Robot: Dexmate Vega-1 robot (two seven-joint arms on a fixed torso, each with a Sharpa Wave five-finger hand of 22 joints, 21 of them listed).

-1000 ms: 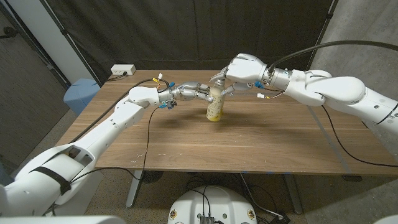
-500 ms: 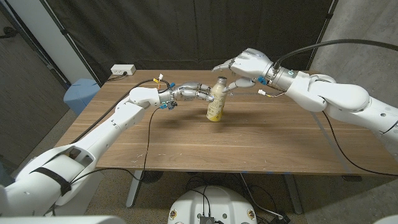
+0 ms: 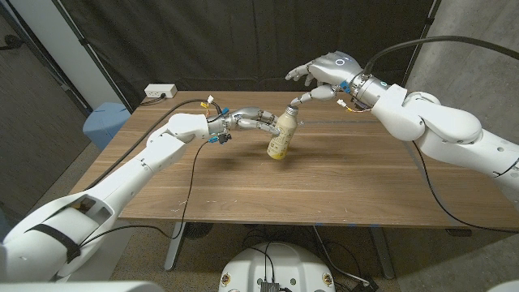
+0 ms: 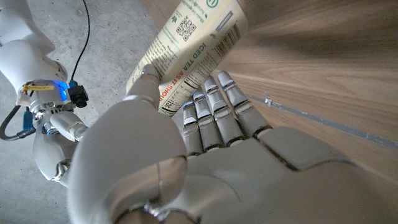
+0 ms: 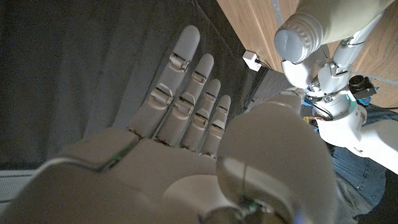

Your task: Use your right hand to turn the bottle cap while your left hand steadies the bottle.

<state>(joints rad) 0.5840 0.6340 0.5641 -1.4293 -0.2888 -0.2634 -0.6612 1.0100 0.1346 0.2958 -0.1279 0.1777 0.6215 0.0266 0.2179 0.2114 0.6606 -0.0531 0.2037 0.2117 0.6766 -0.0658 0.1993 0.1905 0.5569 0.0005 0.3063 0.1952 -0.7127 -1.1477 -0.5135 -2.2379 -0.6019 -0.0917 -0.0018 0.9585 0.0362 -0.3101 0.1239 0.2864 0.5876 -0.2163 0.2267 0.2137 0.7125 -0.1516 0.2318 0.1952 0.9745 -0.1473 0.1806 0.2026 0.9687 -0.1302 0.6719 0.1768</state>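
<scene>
A pale yellow iced tea bottle [image 3: 280,138] is held tilted just above the wooden table [image 3: 324,191], its grey cap [image 3: 291,109] leaning toward my right side. My left hand [image 3: 250,122] grips the bottle's upper body from the side; in the left wrist view the fingers [image 4: 214,115] and thumb wrap the bottle's label [image 4: 199,37]. My right hand [image 3: 324,71] hovers open above and behind the cap with fingers spread. One digit points down close to the cap; contact cannot be told. In the right wrist view the cap [image 5: 300,36] lies beyond my open right hand [image 5: 186,124].
A white power strip [image 3: 160,92] lies at the table's far left corner, with a blue bin [image 3: 104,123] on the floor beside it. A black cable [image 3: 430,174] hangs over the table's right side. A dark curtain stands behind the table.
My right hand has let go of the cap, opened, and risen up and back. The bottle now leans more toward my right side. My left hand keeps its grip.
</scene>
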